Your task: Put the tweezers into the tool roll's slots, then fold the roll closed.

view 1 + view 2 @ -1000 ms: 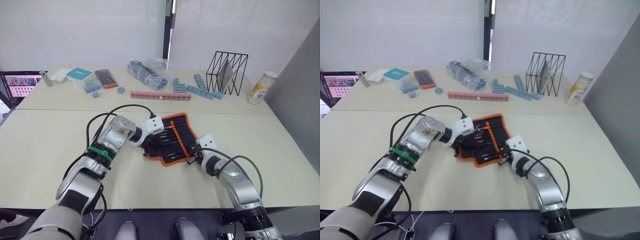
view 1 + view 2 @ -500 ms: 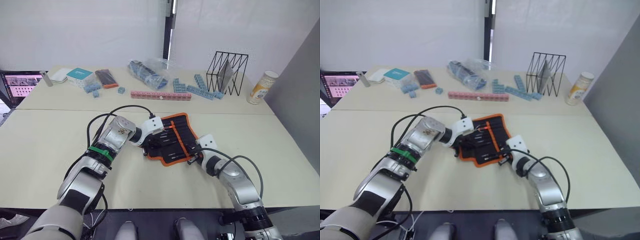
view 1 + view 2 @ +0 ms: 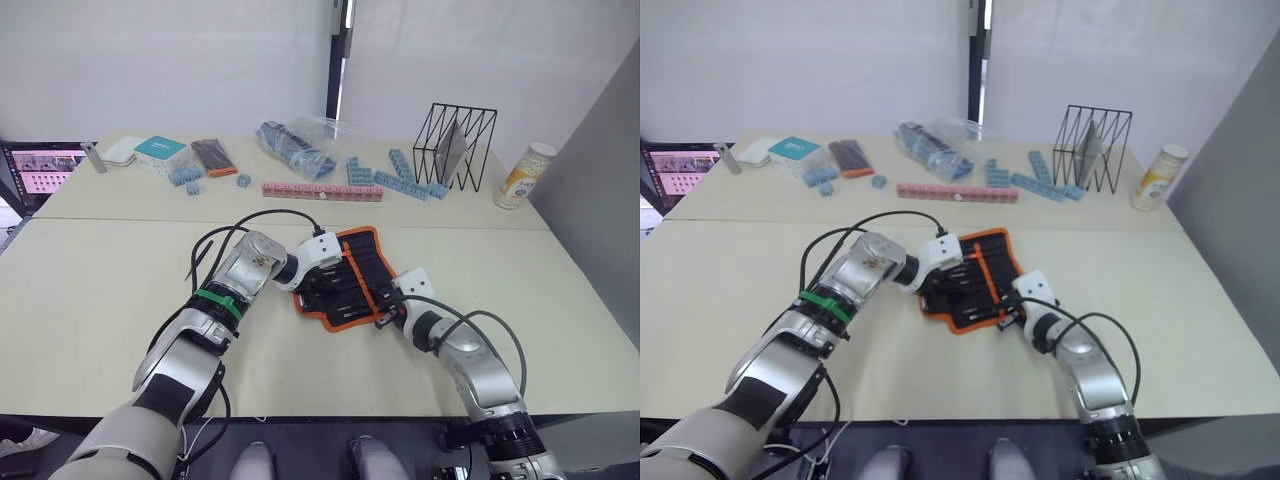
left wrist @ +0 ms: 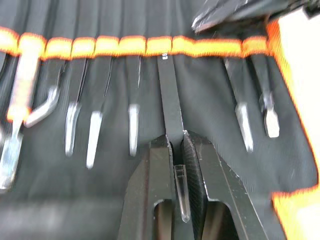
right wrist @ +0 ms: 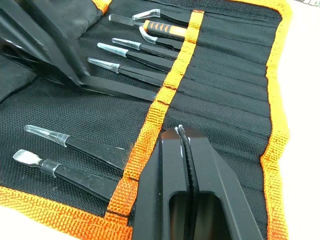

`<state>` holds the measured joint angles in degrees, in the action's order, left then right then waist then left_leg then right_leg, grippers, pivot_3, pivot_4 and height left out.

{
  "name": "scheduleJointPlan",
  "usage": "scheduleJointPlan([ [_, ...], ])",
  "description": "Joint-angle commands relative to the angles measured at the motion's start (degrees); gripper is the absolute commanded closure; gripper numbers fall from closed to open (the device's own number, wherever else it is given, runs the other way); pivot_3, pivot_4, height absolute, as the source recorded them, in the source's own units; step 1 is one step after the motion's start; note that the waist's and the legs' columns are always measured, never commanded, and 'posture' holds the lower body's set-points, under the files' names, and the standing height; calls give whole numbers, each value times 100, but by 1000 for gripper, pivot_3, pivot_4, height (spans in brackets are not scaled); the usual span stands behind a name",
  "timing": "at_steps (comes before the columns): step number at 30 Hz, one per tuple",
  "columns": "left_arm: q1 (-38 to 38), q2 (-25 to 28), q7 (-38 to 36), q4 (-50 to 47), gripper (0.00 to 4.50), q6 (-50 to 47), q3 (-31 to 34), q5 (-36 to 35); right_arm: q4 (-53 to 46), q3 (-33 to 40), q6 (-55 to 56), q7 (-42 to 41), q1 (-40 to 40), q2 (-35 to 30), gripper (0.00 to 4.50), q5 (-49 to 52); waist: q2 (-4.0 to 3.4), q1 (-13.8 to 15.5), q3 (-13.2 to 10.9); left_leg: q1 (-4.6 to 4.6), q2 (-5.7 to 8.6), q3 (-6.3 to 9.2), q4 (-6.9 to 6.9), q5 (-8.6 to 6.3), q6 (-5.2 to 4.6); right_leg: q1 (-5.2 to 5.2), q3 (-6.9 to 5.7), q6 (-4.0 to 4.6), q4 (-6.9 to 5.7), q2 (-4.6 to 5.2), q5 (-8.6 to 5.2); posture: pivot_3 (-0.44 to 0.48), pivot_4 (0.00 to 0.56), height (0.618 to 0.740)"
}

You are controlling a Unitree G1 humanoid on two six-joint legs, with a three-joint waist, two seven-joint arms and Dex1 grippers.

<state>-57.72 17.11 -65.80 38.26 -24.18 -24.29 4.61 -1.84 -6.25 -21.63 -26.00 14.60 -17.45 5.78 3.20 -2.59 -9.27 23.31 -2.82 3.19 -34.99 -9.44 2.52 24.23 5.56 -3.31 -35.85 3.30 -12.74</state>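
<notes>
Left wrist view: left end effector (image 4: pixel 178 145) pinches tweezers (image 4: pixel 170 102).

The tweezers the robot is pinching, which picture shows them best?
The left wrist view: the left claw pinches the tweezers, pushed under the orange strip. The right wrist view shows them slanting across the tool roll. From the head they look tiny.
</notes>
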Motion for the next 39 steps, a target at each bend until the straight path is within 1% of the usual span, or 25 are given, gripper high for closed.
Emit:
scheduleJointPlan([
  [1,-230,-154,-105,46,4474,204,-27,42,179,-113,-269,-13,-163,2,4500,-62,0,1,0,0,0,1,0,0,0,0,0,-9,0,0,5,0,150,737],
  [7,-531,-411,204,783,4474,805,19,256,185,-110,-280,15,-156,29,4500,-56,0,9,0,3,1,2,-9,0,0,-2,0,-10,2,0,5,0,150,737],
  [13,-957,-875,539,2009,4474,1411,151,361,228,-252,-297,-34,-169,24,4500,-126,0,5,0,4,2,3,-7,0,0,-2,-1,-15,1,0,7,0,150,737],
  [17,-1229,-1095,656,2566,4474,1794,226,443,229,-262,-294,-23,-183,52,4500,-146,0,6,0,5,3,4,-7,0,0,-2,-1,-22,2,0,11,0,150,737],
  [24,-1389,-1290,829,2996,4474,2157,342,603,216,-299,-292,-16,-233,86,4500,-199,0,6,0,4,4,4,-8,0,0,-3,0,-23,2,0,11,0,150,737],
  [30,-1393,-1150,956,2961,4474,2077,623,565,255,-310,-253,-40,-261,80,4500,-243,0,4,0,1,4,4,-9,0,0,-6,0,-23,1,0,11,0,150,737],
  [31,-1396,-1088,850,2907,3589,1988,700,498,267,-310,-247,-49,-258,80,4500,-251,0,4,0,2,4,4,-10,0,0,-5,0,-23,1,0,12,0,150,737],
  [32,-1397,-1051,767,2869,3364,1926,755,459,275,-308,-243,-56,-255,83,4500,-258,0,-7,0,3,4,5,-10,0,0,-4,0,-24,1,0,12,0,150,737],
  [34,-1364,-867,573,2586,2686,1778,847,411,340,-314,-218,-82,-223,79,4500,-274,0,-28,0,1,4,4,-8,0,0,-4,0,-25,-1,0,13,0,150,737],
  [37,-1179,-407,144,1668,1698,1190,1086,153,490,-295,-174,-141,-114,37,4500,-276,-2,-114,-1,4,4,5,-5,0,0,3,0,-26,-7,0,14,0,150,737],
  [39,-950,-96,12,816,1052,610,1268,-54,587,-285,-130,-191,-43,1,4500,-275,-4,-160,-2,-1,3,5,2,0,0,2,1,-27,-14,-1,14,0,150,737],
])
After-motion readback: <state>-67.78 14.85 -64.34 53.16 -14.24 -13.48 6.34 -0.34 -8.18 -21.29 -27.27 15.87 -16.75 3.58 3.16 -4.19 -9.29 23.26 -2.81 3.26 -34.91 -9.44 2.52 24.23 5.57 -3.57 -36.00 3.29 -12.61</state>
